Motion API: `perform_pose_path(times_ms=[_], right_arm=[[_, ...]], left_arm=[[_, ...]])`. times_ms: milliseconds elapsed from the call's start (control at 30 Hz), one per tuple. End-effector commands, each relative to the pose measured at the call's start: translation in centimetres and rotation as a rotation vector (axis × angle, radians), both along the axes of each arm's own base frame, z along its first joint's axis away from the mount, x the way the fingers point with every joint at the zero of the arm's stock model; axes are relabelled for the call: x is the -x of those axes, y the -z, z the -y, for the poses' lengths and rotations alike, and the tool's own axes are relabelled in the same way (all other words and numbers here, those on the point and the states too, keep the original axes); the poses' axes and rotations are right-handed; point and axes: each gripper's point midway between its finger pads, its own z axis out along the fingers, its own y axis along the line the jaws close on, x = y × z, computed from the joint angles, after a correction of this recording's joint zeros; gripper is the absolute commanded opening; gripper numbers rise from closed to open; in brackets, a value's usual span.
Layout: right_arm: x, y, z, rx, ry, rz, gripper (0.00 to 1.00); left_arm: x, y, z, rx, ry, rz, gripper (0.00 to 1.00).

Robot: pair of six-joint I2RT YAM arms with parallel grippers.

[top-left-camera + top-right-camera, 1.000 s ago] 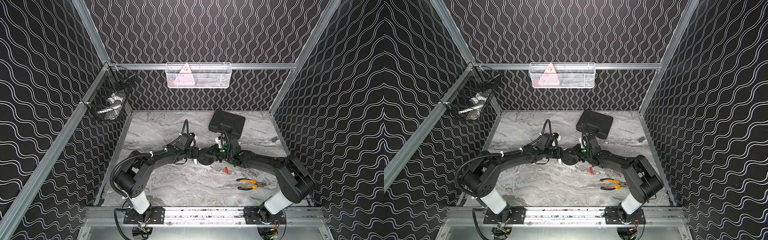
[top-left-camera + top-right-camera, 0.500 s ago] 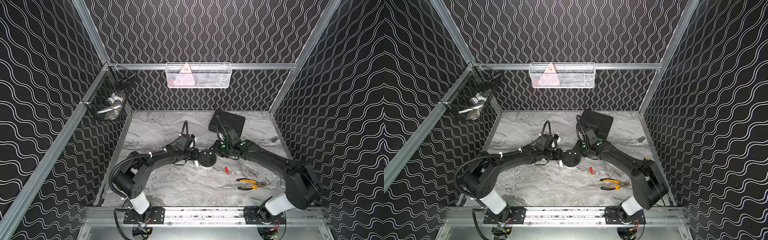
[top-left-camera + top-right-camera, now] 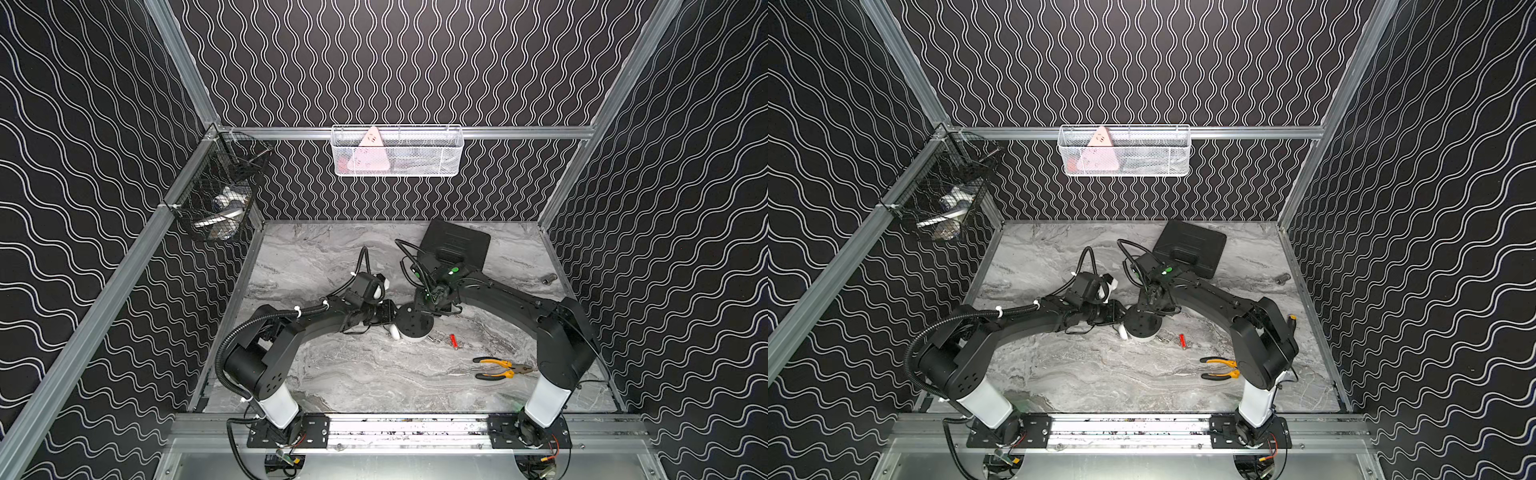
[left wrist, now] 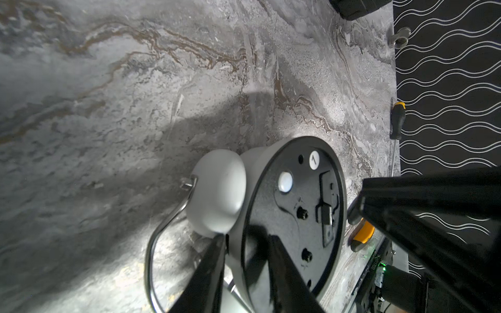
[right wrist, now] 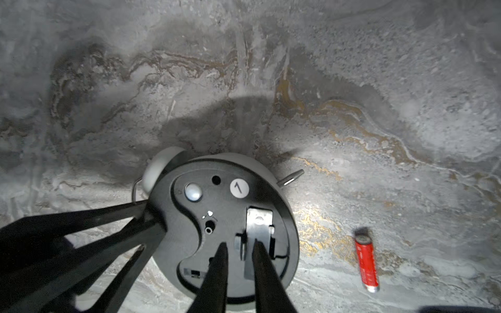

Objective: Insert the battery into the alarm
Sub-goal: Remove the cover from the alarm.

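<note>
The alarm [image 3: 413, 326] [image 3: 1142, 326] lies face down mid-table, its black back panel [image 5: 222, 206] up and one white bell [image 4: 217, 192] showing. My left gripper [image 4: 245, 235] is shut on its rim, one finger against the white side, the other over the black back. My right gripper [image 5: 239, 242] hovers over the back panel at the battery slot [image 5: 259, 230]. Its tips stand a narrow gap apart, with nothing held. The battery [image 5: 366, 264] [image 3: 454, 340], red with a silvery end, lies loose on the table to the right of the alarm.
Yellow-handled pliers [image 3: 500, 368] lie front right by the right arm. A black case [image 3: 455, 247] sits at the back. A screwdriver [image 4: 395, 119] and a small metal socket [image 3: 549, 279] lie along the right wall. A white basket [image 3: 397, 151] and a black one [image 3: 220, 199] hang on the walls.
My right gripper pulled back from the alarm, then returned over its back panel with its jaws narrower. The alarm has shifted slightly toward the front in my left gripper.
</note>
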Motion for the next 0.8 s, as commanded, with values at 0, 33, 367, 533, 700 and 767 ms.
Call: perform_pose_path(times_ms=[0, 33, 367, 533, 700, 767], right_arm=[[0.6, 0.5, 0.3, 0.037, -0.013, -0.030, 0.20], [0.7, 0.6, 0.1, 0.031, -0.018, -0.036, 0.20], [0.9, 1.4, -0.8, 0.030, -0.036, -0.061, 0.18], [1.0, 1.7, -0.6, 0.042, -0.034, -0.066, 0.17], [0.9, 1.8, -0.5, 0.046, -0.034, -0.063, 0.19], [1.0, 2.0, -0.5, 0.048, -0.035, -0.069, 0.19]], left_arm=[[3.4, 3.8, -3.0, -0.156, -0.029, -0.179, 0.32], [3.4, 3.8, -3.0, -0.156, -0.030, -0.179, 0.32], [3.3, 3.7, -3.0, -0.161, -0.020, -0.171, 0.32], [3.4, 3.6, -3.0, -0.162, -0.019, -0.168, 0.32], [3.4, 3.6, -3.1, -0.164, -0.020, -0.167, 0.32], [3.4, 3.5, -3.1, -0.163, -0.018, -0.167, 0.32]])
